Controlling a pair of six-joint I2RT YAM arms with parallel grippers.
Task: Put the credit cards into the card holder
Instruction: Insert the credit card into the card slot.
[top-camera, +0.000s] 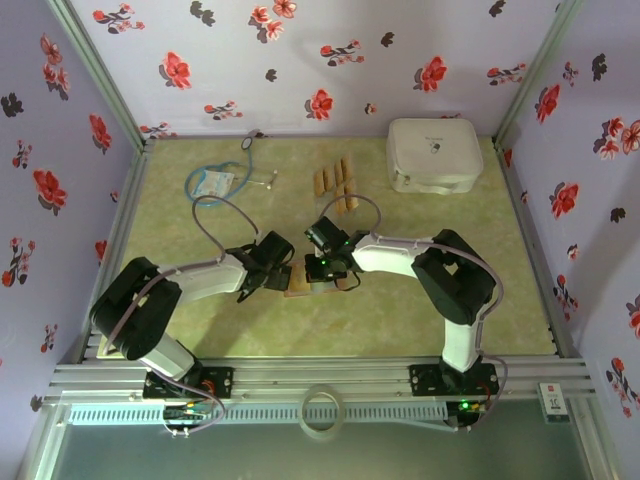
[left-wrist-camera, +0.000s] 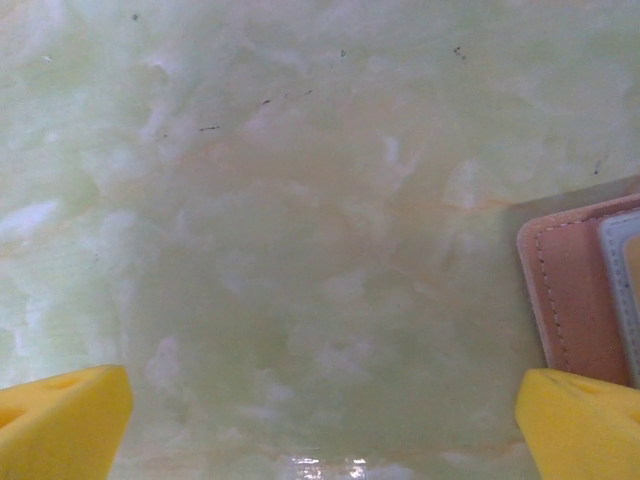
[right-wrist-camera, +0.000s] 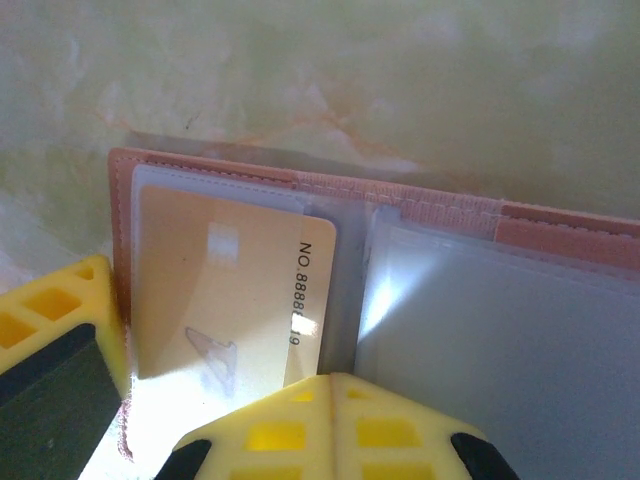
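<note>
The card holder (top-camera: 300, 288) is lying open on the green marbled counter (top-camera: 400, 310), near the middle, right between the two arms. In the right wrist view the card holder (right-wrist-camera: 420, 210) is showing its reddish-brown edge and clear plastic pockets. One tan card (right-wrist-camera: 225, 290) with printed numbers is sitting in the left-hand pocket, and the right-hand pocket is catching a bright glare.

The right gripper (top-camera: 322, 268) is hanging over the open card holder. Its two yellow tips are pressed together, and the right gripper (right-wrist-camera: 335, 425) is sitting clenched at the lower edge of that card. Whether it is pinching the card or only touching it cannot be told.

The left gripper (top-camera: 280, 272) is reaching in from the other side with its jaws spread wide and nothing between them. The left gripper (left-wrist-camera: 320, 430) is hovering low over bare counter (left-wrist-camera: 300, 230), with its right-hand finger (left-wrist-camera: 580, 425) lying just at the stitched corner of the card holder (left-wrist-camera: 575, 290).

The remaining credit cards (top-camera: 333, 183) are resting in a loose row farther back on the counter, well apart from the card holder. A stethoscope (top-camera: 215, 182) is lying to their left and a white case (top-camera: 435, 155) is standing in the far right corner.
</note>
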